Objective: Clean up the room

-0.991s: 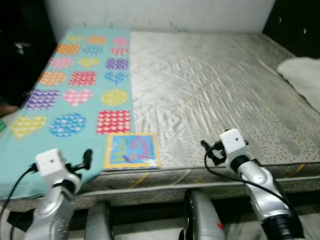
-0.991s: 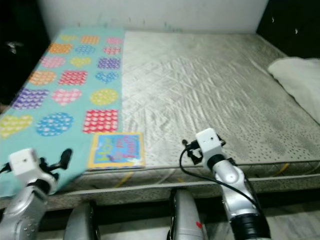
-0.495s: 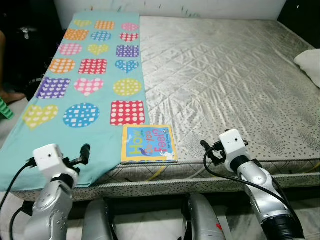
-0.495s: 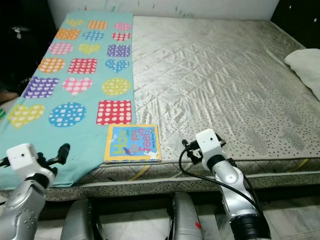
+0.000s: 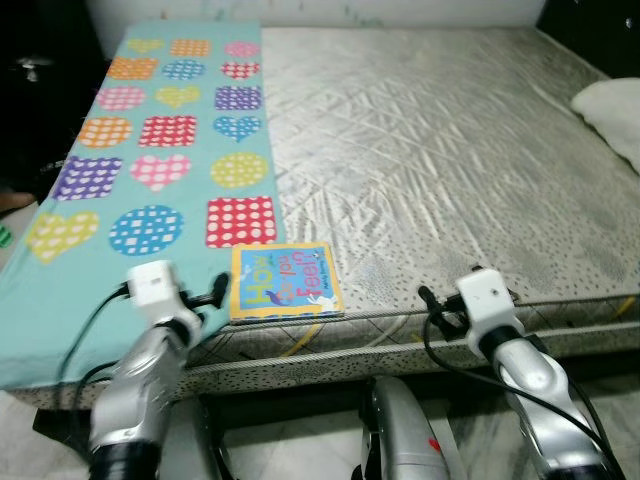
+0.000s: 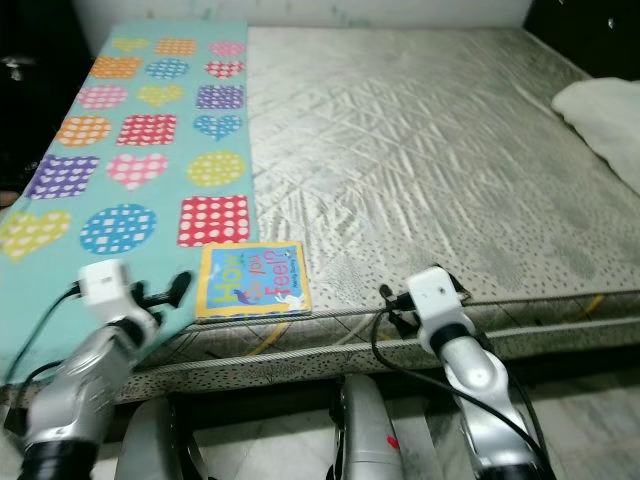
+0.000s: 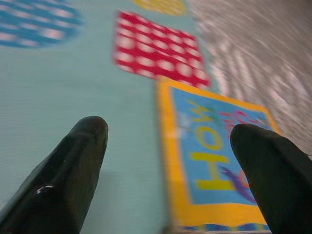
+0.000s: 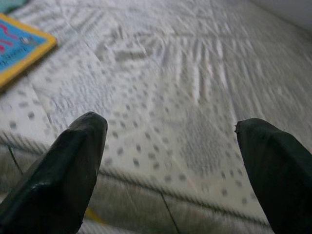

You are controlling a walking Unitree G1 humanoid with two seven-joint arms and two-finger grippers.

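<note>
Book: a yellow-bordered children's book (image 5: 284,281) lies flat at the bed's (image 5: 450,170) near edge, partly on the teal patterned sheet (image 5: 120,200).
Left gripper (image 5: 218,292): fingers (image 7: 73,165) spread apart, empty, just short of the book.
Right gripper (image 5: 428,300): fingers (image 8: 73,165) spread wide, empty, over the mattress edge.
Pillow (image 5: 610,105): at the bed's far right.

White pillow (image 5: 612,112) cut by the frame edge, book (image 7: 214,161) blurred in left wrist view
</note>
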